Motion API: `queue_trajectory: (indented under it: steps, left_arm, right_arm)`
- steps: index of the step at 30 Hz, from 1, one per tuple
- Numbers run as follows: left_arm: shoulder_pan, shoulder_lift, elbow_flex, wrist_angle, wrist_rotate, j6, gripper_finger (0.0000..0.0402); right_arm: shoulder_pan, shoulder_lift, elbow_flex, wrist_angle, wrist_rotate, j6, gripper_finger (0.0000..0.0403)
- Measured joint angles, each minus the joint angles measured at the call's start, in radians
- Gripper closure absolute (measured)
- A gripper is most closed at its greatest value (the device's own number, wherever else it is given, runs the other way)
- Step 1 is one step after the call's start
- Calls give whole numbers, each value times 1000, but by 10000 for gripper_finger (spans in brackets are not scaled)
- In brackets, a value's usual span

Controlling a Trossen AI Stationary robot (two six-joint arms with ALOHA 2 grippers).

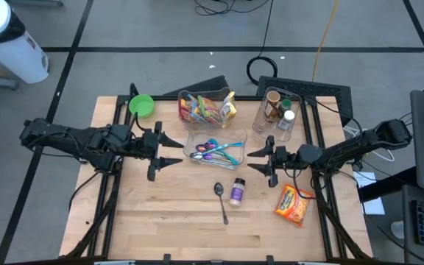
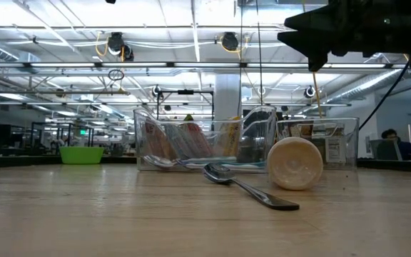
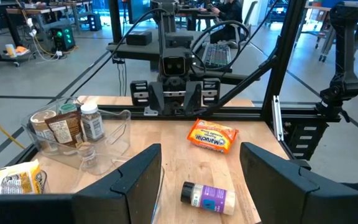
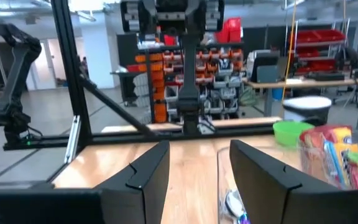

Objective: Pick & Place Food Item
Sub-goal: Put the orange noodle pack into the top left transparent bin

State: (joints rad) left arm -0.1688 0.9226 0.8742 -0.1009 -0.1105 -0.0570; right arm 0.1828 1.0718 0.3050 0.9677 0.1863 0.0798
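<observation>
1. Orange noodle packet (image 1: 294, 204) lies flat near the bench's front right edge, ungrasped.
2. Spice bottle (image 1: 237, 193) lies beside a spoon (image 1: 221, 200); it may roll if bumped.
3. Right tool (image 1: 257, 163) and left tool (image 1: 169, 149) hover mid-bench, both spread, empty.

orange noodle packet (image 3: 212, 135), "Maruchan" (just legible), other labels unreadable

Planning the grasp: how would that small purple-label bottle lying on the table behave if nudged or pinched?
The purple-label bottle lies on its side, so a nudge across its round body would probably roll it. It looks small and rigid, likely light. Its smooth curved sides may slip between tool fingers unless pinched squarely.
</observation>
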Motion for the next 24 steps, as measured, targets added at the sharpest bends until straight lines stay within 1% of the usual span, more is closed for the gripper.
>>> queue_trajectory:
  steps: [6,13,24]
  left_arm:
    - [0,0,0,0,-1,0,174]
    - [0,0,0,0,-2,0,174]
    - [0,0,0,0,-2,0,174]
  right_arm:
    - [-5,0,0,55,-3,-51,243]
    - [-6,0,0,98,-3,-178,243]
    - [-6,0,0,98,-3,-197,243]
